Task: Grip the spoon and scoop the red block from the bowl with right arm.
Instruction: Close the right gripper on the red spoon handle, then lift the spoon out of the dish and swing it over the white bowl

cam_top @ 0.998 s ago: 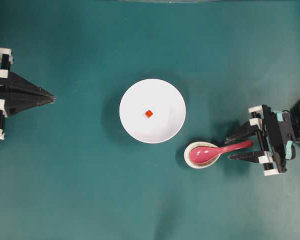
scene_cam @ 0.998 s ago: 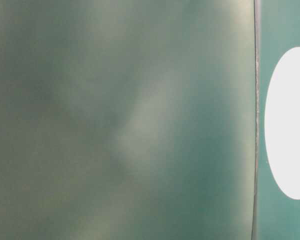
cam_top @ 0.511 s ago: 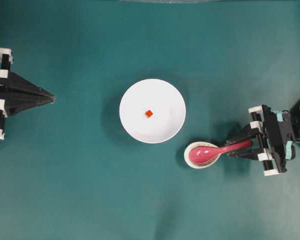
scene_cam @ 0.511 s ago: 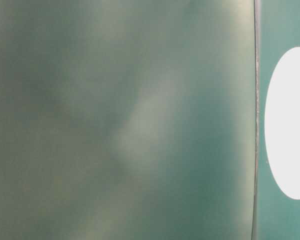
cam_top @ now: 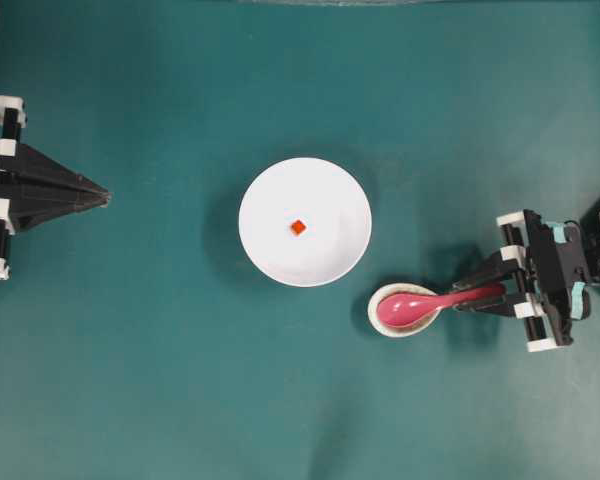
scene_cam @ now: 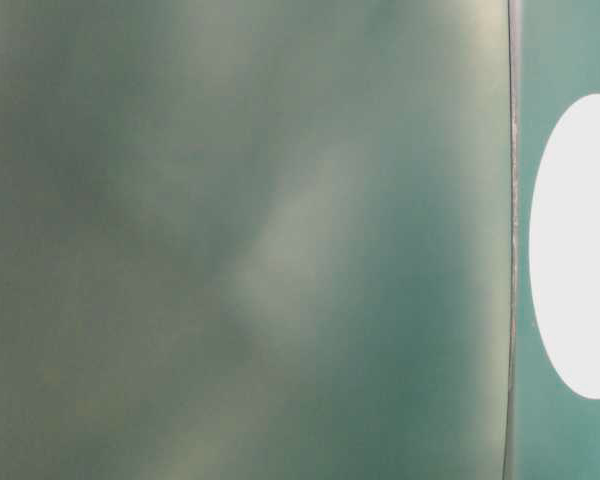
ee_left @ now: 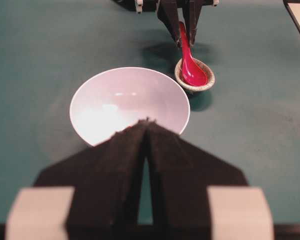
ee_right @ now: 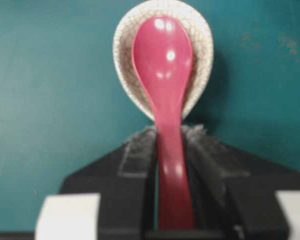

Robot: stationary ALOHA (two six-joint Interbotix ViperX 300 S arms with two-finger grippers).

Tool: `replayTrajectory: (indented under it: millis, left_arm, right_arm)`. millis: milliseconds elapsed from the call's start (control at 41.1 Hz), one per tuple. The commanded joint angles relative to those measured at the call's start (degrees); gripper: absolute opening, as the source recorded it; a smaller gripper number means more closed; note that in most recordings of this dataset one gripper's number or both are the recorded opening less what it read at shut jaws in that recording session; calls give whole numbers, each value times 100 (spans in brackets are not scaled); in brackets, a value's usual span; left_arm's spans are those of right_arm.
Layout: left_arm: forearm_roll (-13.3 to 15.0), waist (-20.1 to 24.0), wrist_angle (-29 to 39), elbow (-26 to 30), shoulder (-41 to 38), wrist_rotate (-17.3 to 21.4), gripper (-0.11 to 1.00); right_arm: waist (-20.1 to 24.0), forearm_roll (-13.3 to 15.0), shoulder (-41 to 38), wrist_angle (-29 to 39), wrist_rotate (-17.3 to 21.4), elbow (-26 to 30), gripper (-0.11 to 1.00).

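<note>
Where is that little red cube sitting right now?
In the overhead view the red block lies inside the white bowl, near its middle at the table's centre, up and left of the pink spoon in its small dish.

A robot lab bench: teal mat (cam_top: 160, 380) (plain, staged) flanked by two mounted arms.

Even overhead light, soft shadows, table-level view blurred, glossy spoon (ee_right: 166, 85) glare
</note>
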State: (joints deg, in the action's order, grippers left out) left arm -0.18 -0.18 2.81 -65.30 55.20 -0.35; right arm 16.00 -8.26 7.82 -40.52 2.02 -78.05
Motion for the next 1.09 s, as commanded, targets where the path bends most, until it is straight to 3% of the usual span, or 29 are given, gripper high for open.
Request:
replayTrajectory:
  millis: [0,608,1071]
  left_arm:
    - [0,-9,-18,158,-35,-9,0]
    - [0,-18,-9,167,-44,-18,0]
    - [0,-9,53,158,9,-18,0]
  right_arm:
    - [26,-9,149,9,9,176,25]
    - [-105,-9,1617,2241,0,1143,25]
    - [-817,-9,2470,3261,0,1679,25]
